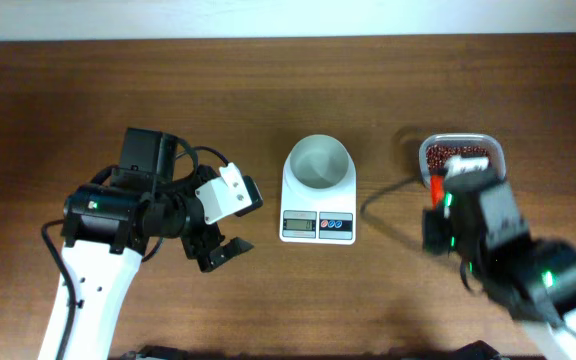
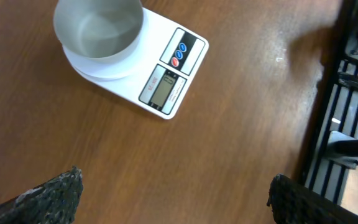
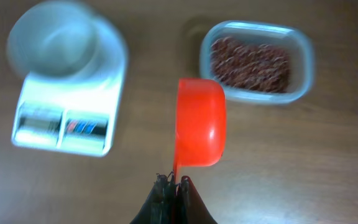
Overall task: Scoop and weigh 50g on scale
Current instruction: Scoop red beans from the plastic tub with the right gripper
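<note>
Overhead, the scale (image 1: 318, 197) is seen at mid-bench, its bowl (image 1: 318, 162) empty and its display turned toward the arms. A tub (image 1: 461, 157) of beans (image 1: 455, 155) is set well to its right on the bench (image 1: 68, 90). The right pincer (image 3: 173, 185) is clamped together on the thin handle of a red scoop (image 3: 199, 121), which is held above the bench between scale and tub, nearer the tub. Because the right wrist view is blurred, it cannot be told for certain whether the scoop is loaded, though no beans are seen on it. The left pincer (image 2: 173, 198) is held wide apart, with nothing in it, to the left of the scale.

The step in hand is judged to be the first scoop, since nothing has been weighed yet. For the next move, the scoop would have to be carried over the tub, dipped into the beans, levelled, then brought across to the bowl.
</note>
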`<act>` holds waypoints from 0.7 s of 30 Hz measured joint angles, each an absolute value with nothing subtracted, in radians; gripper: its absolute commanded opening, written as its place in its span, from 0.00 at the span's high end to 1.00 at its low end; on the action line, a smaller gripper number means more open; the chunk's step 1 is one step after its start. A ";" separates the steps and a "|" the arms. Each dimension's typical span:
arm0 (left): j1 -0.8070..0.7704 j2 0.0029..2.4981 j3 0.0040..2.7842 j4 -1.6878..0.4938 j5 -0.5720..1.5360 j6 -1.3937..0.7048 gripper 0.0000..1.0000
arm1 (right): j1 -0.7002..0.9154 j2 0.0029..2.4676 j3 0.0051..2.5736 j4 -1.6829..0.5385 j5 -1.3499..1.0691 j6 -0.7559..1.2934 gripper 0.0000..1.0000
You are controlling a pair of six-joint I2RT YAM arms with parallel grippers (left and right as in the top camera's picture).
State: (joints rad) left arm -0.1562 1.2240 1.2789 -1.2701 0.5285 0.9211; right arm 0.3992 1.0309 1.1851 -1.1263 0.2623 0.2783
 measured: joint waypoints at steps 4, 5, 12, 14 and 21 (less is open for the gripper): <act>-0.156 1.225 1.279 -1.270 0.529 0.921 0.01 | 0.173 1.315 1.232 -1.106 0.274 0.207 0.96; -0.157 1.225 1.279 -1.270 0.529 0.921 0.01 | 0.159 1.343 1.232 -1.098 0.273 0.202 0.96; -0.156 1.225 1.277 -1.270 0.530 0.921 0.01 | 0.020 1.485 1.233 -0.921 0.239 0.002 0.96; -0.157 1.225 1.277 -1.271 0.532 0.921 0.01 | -0.021 1.547 1.233 -0.902 0.239 -0.082 0.96; -0.157 1.225 1.277 -1.270 0.532 0.921 0.01 | -0.099 1.681 1.235 -0.793 0.183 -0.200 0.96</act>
